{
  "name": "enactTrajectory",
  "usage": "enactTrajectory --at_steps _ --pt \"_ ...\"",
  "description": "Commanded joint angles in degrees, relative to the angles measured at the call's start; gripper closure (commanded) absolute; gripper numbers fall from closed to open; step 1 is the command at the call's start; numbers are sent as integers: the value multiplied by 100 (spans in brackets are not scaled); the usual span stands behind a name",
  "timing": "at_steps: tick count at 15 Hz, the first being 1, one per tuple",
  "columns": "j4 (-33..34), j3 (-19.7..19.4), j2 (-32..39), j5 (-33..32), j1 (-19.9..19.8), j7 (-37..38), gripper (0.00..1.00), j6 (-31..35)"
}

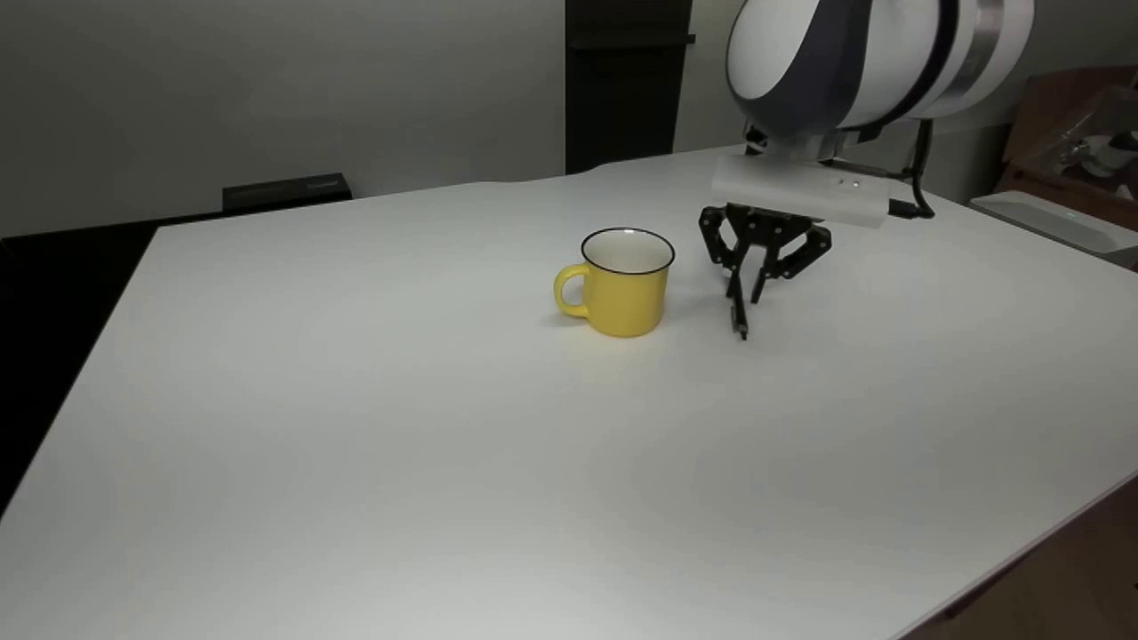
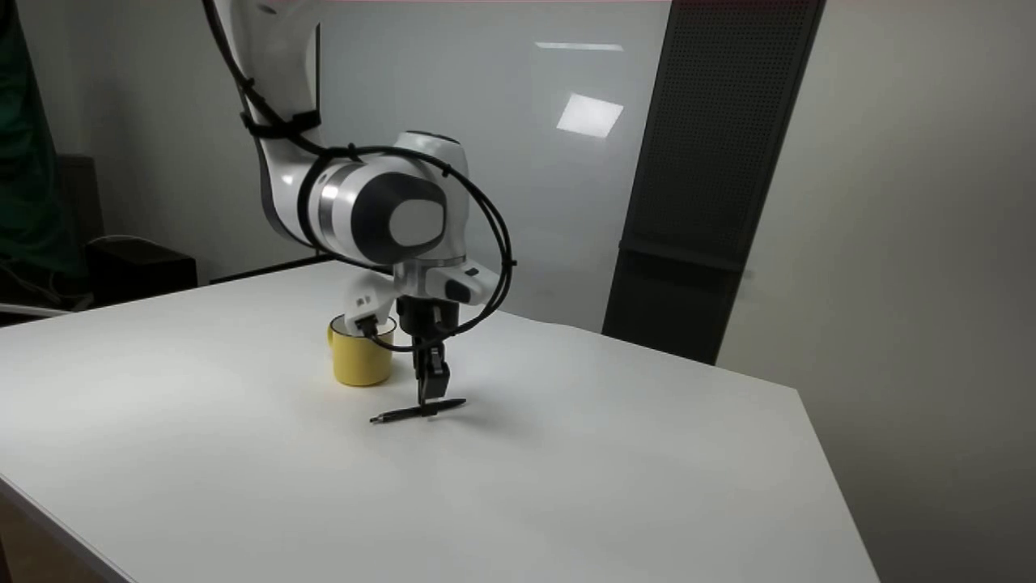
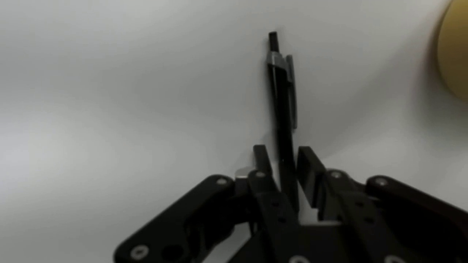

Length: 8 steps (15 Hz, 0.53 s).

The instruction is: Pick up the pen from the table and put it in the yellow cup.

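Note:
The thin black pen [image 3: 280, 91] lies on the white table [image 1: 400, 444]. It shows in both exterior views [image 1: 740, 320] [image 2: 396, 416]. My gripper [image 3: 282, 148] points down with its fingers on either side of the pen. A gap shows between the left finger and the pen in the wrist view; the right finger is very close to it. The gripper is low at the table in both exterior views [image 1: 745, 295] [image 2: 424, 398]. The yellow cup [image 1: 625, 302] stands upright close by, its handle facing away from the gripper. Part of the cup [image 3: 455, 51] shows in the wrist view.
A dark flat box [image 1: 286, 193] is behind the table's far edge. A tall black panel [image 2: 712, 178] stands at the wall. A cable [image 2: 502, 235] loops from the arm near the wrist. A brown box [image 1: 1031, 133] is beyond the table.

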Motion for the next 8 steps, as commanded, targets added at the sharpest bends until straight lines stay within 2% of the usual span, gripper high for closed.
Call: enactTrajectory --at_steps 1,8 --pt "137 88 63 229 -123 -206 100 -1" --pt "151 87 48 400 -167 -310 100 -57"
